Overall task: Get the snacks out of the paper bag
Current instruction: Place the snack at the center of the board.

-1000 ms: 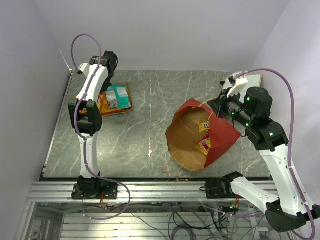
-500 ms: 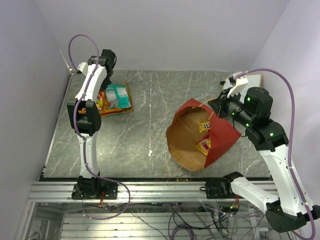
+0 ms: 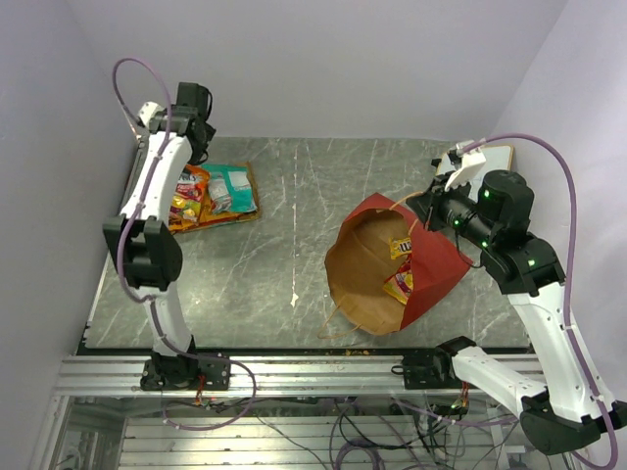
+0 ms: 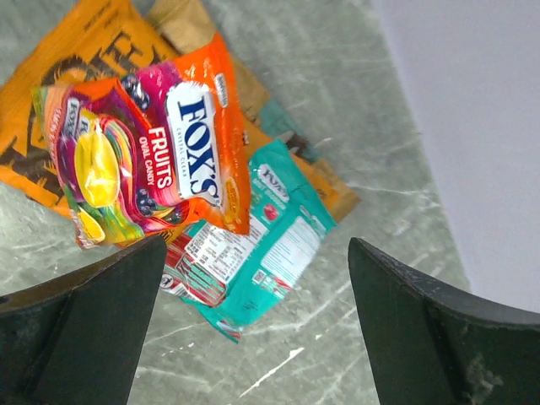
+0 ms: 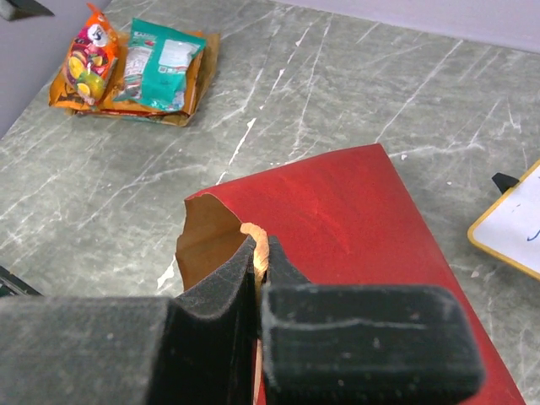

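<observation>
- Far left: left gripper [image 4: 257, 249], jaws spread wide, above the snacks [image 3: 211, 194] piled there, likely the drop-off spot.
- Right of centre: paper bag [image 3: 431, 269] on its side, packets [image 3: 400, 264] inside.
- Right: right gripper [image 5: 257, 253] pinching the bag's handle, probably to hold its mouth open.

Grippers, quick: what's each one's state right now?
Left gripper: open, holding nothing.
Right gripper: shut on the paper bag.

the fox's packet [image 4: 198, 143] hides most of the orange chip bag [image 4: 59, 63]. we count perhaps two snacks [image 3: 399, 282] half hidden in the paper bag [image 3: 358, 284].
</observation>
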